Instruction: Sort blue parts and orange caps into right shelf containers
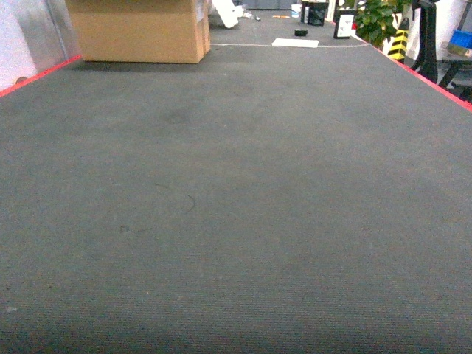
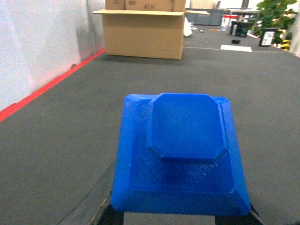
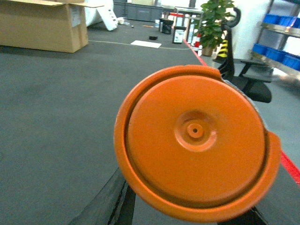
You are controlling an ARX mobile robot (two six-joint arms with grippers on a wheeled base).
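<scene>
Currently the left fingers grasp a blue part and the right fingers grasp an orange cap, each carried above the grey floor, presumably for transport. Shelf containers sit far right.

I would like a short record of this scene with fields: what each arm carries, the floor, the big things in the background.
left arm load: blue part, square with a raised middle, in the lower middle of the left wrist view
right arm load: orange cap, round
pincers: hidden behind the loads
floor: dark grey carpet with red edge lines
background: cardboard box, green plant, blue bins on a shelf
</scene>
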